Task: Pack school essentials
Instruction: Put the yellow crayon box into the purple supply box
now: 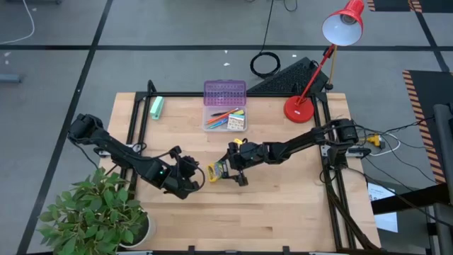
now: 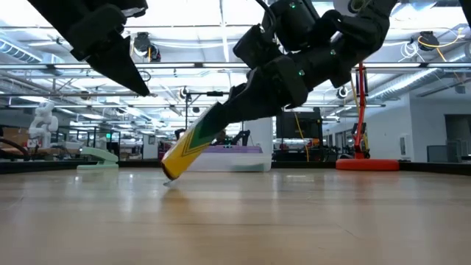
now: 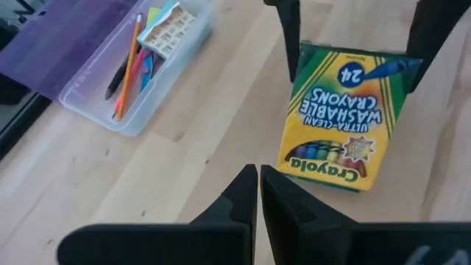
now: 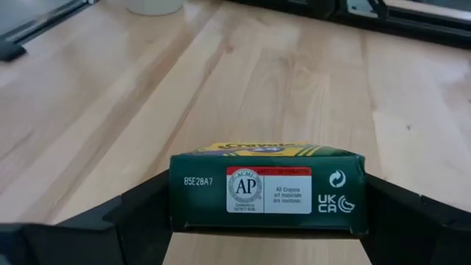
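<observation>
I count one crayon box (image 1: pixel 219 170), tilted at frame center, pinched in my right claw (image 1: pixel 228 168), with my left claw (image 1: pixel 192 176) pressed together just beside it.

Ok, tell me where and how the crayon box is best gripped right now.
Grip the crayon box across its narrow side walls near the top end, from above. It stands tilted, with its bottom corner on the table, so that raised end is the free one. The right gripper holds it just there, fingers on both sides. The left gripper is shut beside it.
</observation>
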Controlling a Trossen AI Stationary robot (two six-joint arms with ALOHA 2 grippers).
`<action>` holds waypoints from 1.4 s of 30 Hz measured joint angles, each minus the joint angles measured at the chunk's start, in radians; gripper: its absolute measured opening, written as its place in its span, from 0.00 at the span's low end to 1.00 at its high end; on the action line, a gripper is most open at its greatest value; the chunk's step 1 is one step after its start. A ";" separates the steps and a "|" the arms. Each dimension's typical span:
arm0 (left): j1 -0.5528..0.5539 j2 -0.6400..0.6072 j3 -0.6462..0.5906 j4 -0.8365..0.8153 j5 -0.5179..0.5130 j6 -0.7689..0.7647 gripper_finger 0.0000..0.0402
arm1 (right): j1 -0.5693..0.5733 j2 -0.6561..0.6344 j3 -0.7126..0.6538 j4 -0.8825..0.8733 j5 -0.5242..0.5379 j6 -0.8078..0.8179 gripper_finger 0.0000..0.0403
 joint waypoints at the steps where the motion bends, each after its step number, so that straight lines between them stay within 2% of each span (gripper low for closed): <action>1: 0.000 0.000 0.000 0.000 -0.002 -0.009 0.06 | 0.000 0.000 0.000 -0.005 0.000 0.000 0.86; 5: 0.001 0.001 -0.004 0.037 -0.004 -0.042 0.06 | 0.000 0.004 0.000 -0.017 0.000 -0.013 0.86; 12: -0.002 0.006 -0.174 0.501 0.028 0.093 0.06 | 0.000 0.006 0.000 -0.020 0.000 -0.019 0.86; 16: -0.001 0.006 -0.279 0.647 0.046 0.081 0.10 | 0.000 0.006 0.000 -0.031 0.000 -0.019 0.86; 20: -0.008 0.006 -0.337 0.692 0.052 0.053 0.26 | 0.000 0.006 0.000 -0.039 0.000 -0.023 0.86; 25: -0.008 0.021 -0.365 0.748 0.051 0.076 0.59 | 0.000 0.006 0.000 -0.039 0.000 -0.023 0.86; 31: 0.003 0.120 -0.350 0.898 0.052 0.156 0.95 | 0.000 0.006 0.000 -0.038 0.000 -0.023 0.86; 33: 0.002 0.151 -0.334 0.929 0.052 0.199 0.98 | 0.000 0.006 0.001 -0.037 0.000 -0.023 0.86; 37: 0.013 0.187 -0.317 0.921 0.025 0.198 0.96 | 0.000 0.006 0.001 -0.036 0.000 -0.022 0.86; 42: 0.034 0.218 -0.316 0.921 0.045 0.201 0.99 | 0.000 0.006 0.001 -0.036 0.000 -0.022 0.86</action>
